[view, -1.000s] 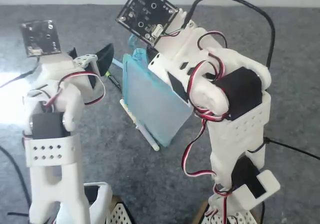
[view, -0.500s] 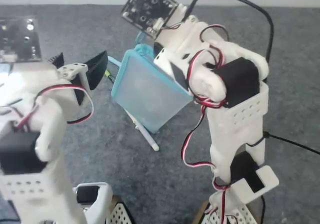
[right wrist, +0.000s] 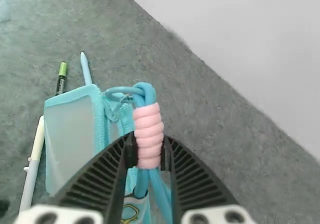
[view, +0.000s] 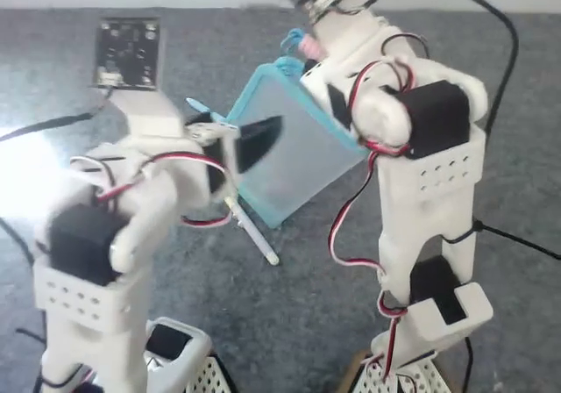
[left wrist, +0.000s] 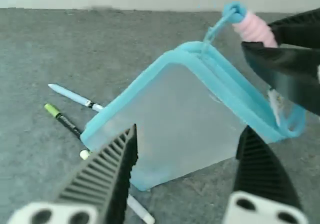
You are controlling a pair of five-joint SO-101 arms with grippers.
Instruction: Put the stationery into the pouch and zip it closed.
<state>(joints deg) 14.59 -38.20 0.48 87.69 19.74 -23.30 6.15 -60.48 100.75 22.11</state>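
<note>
Jaws of the right gripper are pressed together on the pink pull, which is tied to a blue loop at the corner of the pouch. The pouch dangles from that pinch at a tilt, one corner up by the gripper and the opposite corner down near the table. From here I cannot tell whether the low corner touches the grey surface. In the high view the pouch takes the upper middle of the frame, a frosted panel edged in turquoise. The left gripper is spread wide and holds nothing. It is close in front of the pouch's flat face, with one jaw towards each side of it, though whether a jaw brushes the panel is hard to judge. Three pieces of stationery lie on the table outside the pouch. A white pen sits just beneath the low corner and slants toward the lower centre of the high view. Beyond the pouch, a light blue pen and a green-capped pen lie close beside each other, almost parallel. The right arm stands tall in the right half of the high view, and the left arm leans in from the lower left.
</note>
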